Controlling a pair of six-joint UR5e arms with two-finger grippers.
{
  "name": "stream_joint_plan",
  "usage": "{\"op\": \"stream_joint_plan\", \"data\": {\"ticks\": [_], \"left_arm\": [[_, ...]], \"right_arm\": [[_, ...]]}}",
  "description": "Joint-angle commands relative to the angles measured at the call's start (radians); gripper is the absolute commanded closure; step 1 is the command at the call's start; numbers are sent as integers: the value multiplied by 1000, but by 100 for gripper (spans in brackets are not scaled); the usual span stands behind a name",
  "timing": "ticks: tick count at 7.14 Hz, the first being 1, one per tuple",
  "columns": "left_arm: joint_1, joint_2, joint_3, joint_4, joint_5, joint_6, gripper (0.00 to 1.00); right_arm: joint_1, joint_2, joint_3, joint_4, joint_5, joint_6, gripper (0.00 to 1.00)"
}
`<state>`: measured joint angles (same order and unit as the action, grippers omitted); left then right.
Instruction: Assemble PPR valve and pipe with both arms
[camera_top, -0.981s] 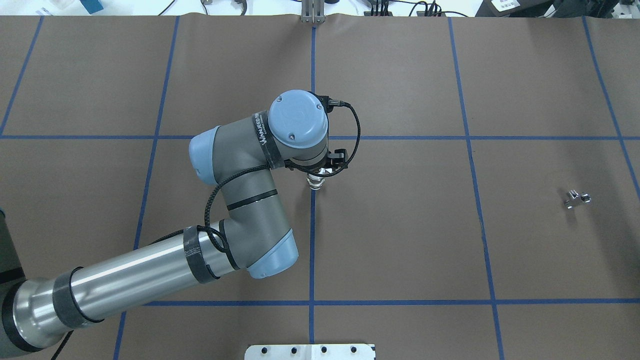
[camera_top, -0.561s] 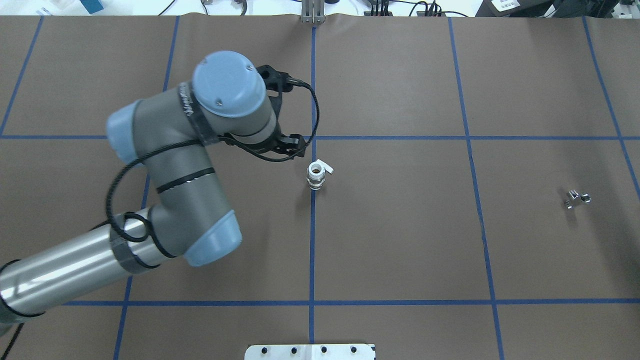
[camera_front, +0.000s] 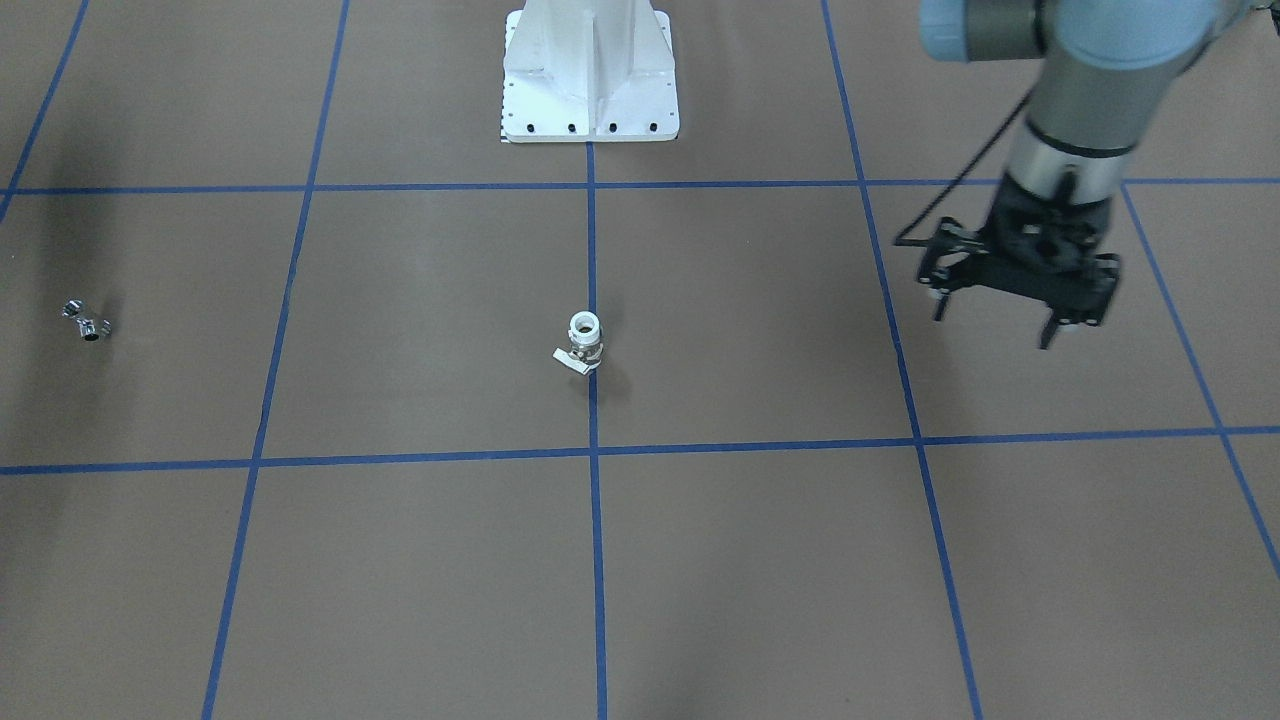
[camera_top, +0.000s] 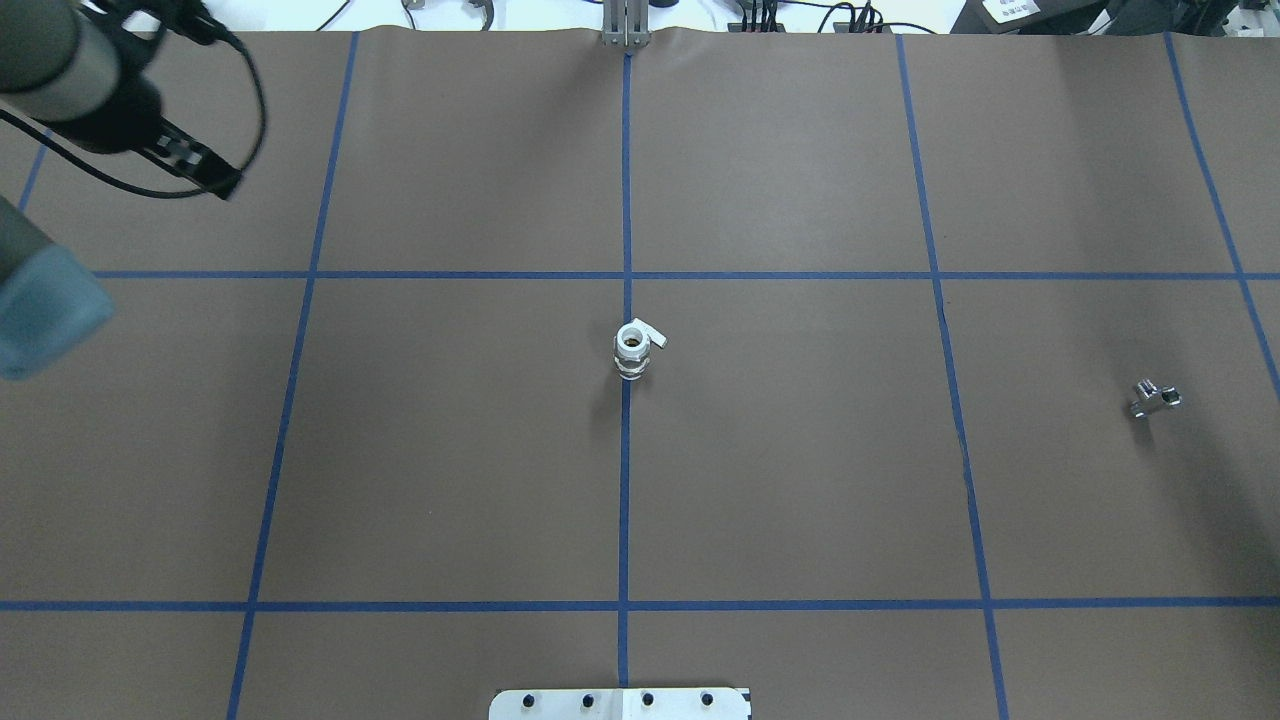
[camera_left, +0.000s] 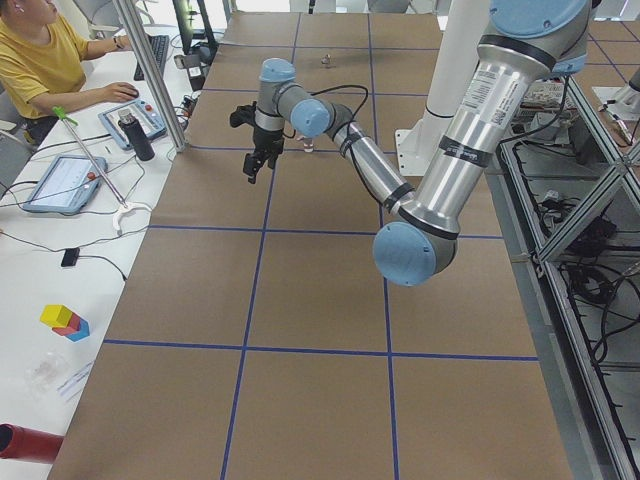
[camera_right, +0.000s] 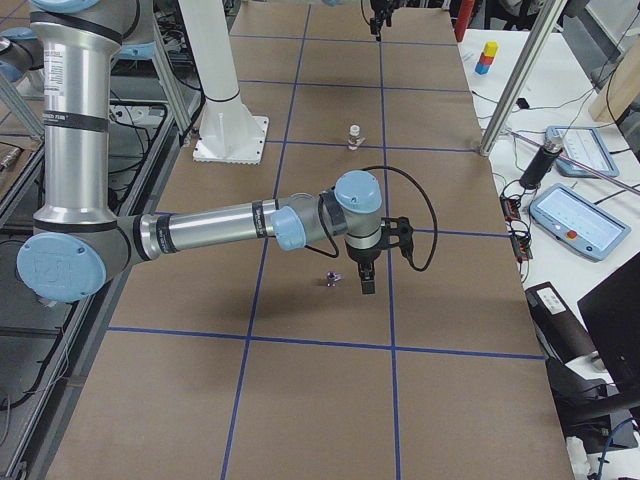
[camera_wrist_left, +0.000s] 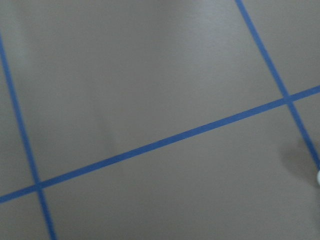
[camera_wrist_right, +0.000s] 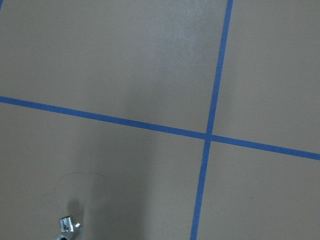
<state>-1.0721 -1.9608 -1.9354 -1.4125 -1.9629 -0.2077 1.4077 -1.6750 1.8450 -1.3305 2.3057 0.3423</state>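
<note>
The PPR valve (camera_top: 636, 350) stands upright on the centre blue line, white end up and lever tab pointing out sideways; it also shows in the front view (camera_front: 584, 345) and the right side view (camera_right: 353, 137). The chrome pipe (camera_top: 1153, 398) lies far off on the robot's right, also in the front view (camera_front: 86, 322) and the right wrist view (camera_wrist_right: 67, 227). My left gripper (camera_front: 992, 328) hangs open and empty above the table's left part, far from the valve. My right gripper (camera_right: 365, 280) shows only in the right side view, next to the pipe (camera_right: 334, 277); I cannot tell whether it is open or shut.
The white pedestal base (camera_front: 590, 80) stands at the robot's edge of the table. Brown paper with blue grid tape (camera_top: 625, 480) covers the table. An operator (camera_left: 40, 60) sits at a side desk with tablets beyond the table's far edge.
My left gripper has let go of the valve and swung away to the far left corner. The valve stays standing on the centre line.
</note>
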Motion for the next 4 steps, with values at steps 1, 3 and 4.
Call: {"op": "stream_joint_plan", "data": {"ticks": [1, 3, 4], "left_arm": [[-286, 121, 60, -3, -144, 298, 0], [-498, 201, 262, -96, -334, 384, 0], [-535, 273, 271, -205, -358, 451, 0]], "right_arm": [[-116, -96, 5, 248, -61, 199, 1], [-231, -130, 5, 362, -103, 181, 0], [-274, -173, 5, 435, -114, 181, 0]]}}
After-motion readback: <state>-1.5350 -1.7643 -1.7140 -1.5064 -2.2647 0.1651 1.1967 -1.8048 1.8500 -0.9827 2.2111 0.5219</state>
